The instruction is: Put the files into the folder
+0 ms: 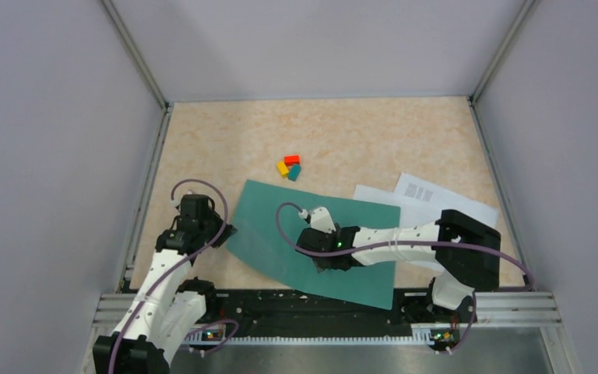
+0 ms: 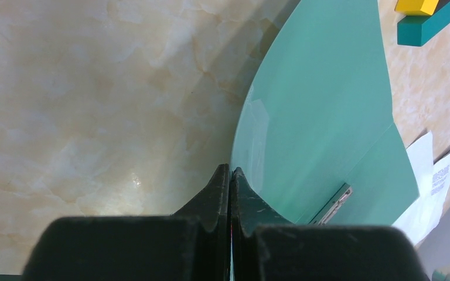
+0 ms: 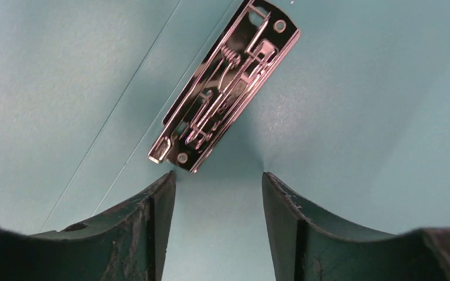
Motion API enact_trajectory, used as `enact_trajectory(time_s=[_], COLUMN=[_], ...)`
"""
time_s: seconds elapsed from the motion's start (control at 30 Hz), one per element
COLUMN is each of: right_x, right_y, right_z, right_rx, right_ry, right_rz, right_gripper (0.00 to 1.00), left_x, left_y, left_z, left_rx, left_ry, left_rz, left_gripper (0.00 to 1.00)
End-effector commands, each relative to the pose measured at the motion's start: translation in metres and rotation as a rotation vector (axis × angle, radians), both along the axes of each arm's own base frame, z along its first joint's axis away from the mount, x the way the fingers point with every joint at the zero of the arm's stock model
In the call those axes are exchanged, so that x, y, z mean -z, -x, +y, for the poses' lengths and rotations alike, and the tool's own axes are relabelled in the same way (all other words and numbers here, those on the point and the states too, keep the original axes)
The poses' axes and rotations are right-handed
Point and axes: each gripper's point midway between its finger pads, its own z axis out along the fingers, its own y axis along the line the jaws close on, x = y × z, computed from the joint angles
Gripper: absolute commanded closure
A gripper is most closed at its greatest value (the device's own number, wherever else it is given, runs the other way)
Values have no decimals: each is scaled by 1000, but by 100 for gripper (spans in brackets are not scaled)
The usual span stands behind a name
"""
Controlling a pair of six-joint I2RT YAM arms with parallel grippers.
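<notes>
The right gripper (image 3: 218,178), half open and empty, faces the shiny metal clip (image 3: 225,88) lying diagonally just ahead on the flat teal-green folder (image 1: 265,226); the left gripper (image 2: 230,171) pinches its cover.

There is one thin flat teal-green folder (image 1: 280,226), and it carries one shiny metal clip (image 3: 225,88). Of the white paper sheets (image 1: 436,201) I can count two; the exact number I cannot tell. The small blocks are three: one red block (image 1: 292,160), one yellow block (image 1: 283,167), one teal block (image 1: 294,173).
</notes>
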Motion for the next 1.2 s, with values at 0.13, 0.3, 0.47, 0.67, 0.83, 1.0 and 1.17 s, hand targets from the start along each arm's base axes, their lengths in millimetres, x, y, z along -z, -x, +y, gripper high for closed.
enact_trajectory(time_s=[0.13,0.3,0.47,0.67,0.83,1.0,1.17], right_x=[-6,1,-3,5,6,2,2], right_y=[-45,-61,-61,-73,-94,-119,-148], right_z=[17,19,25,22,20,21,17], right_rx=[99,97,83,104,120,131,161], right_ry=[-74,-64,-93,-92,-97,-93,-94], right_rz=[-38,-25,-19,-8,-12,-27,-32], right_gripper=[55,63,58,59,61,61,61], left_x=[-2,2,5,5,5,5,8], left_y=[-4,-6,-6,-9,-13,-20,-31], left_z=[1,1,0,-2,-3,-4,-5], left_rx=[-22,-22,-21,-20,-16,-14,-2], left_ry=[-2,0,-1,1,3,-5,-15], left_rz=[-34,-33,-23,-29,-42,-55,-56], left_gripper=[100,100,100,100,100,100,100])
